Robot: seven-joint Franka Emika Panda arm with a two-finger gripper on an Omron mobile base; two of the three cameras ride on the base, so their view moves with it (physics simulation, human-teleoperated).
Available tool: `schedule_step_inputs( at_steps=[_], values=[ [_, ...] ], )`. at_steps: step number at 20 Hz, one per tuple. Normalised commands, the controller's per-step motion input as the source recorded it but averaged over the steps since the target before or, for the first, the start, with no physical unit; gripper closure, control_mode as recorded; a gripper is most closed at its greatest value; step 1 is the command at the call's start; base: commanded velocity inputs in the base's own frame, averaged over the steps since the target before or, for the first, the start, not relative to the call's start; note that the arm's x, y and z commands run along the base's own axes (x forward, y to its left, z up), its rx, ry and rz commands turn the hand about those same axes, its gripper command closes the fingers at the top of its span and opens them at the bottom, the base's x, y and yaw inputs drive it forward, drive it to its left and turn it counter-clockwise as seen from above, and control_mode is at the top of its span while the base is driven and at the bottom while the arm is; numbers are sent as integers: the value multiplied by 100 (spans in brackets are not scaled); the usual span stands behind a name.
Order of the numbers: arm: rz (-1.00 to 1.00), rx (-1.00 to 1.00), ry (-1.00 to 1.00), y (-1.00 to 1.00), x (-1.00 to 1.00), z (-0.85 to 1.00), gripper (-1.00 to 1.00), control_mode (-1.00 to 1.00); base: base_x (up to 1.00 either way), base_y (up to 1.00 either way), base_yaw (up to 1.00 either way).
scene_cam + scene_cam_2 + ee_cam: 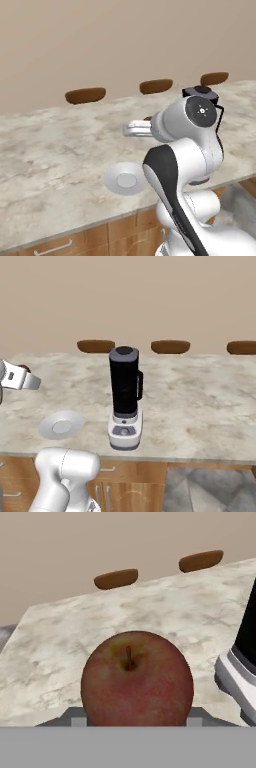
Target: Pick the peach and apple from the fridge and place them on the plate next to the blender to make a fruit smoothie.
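Apple (136,679) sits right in front of the hand camera, stem up, red skin with a yellow patch near the stem. Tool is pinching the apple; finger tips are hidden behind the fruit, so the hold looks like it's on the lower sides. Arm carries it above the marble surface (55,150), not over the plate (61,424) yet as far as I can tell.

Plate is white, round, bare, near the front edge of the surface. Blender (125,398) stands just beside it, black jug on a white base, handle pointing away from the plate. From the hand view the blender base is close on one side of the apple. Brown stool tops (95,346) line the far edge. No peach in sight.

Step in hand, my read: bring the apple over the plate and set it down. To do it well: keep the squeeze steady during the swing, since a round fruit can roll out of two fingers. Come in from the side away from the blender so the wrist doesn't clip the jug. Centre over the plate's dip, lower until the apple nearly touches, then release; dropping from height would let it roll off the shallow rim. Leave room for a second fruit.
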Motion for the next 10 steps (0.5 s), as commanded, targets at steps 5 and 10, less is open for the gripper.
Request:
schedule_step_inputs(
  at_steps=[5,10],
  values=[
    [0,0,30,0,42,-15,100,-100,8,0,0],
    [0,-4,53,0,48,-66,100,-100,0,0,0]
  ],
)
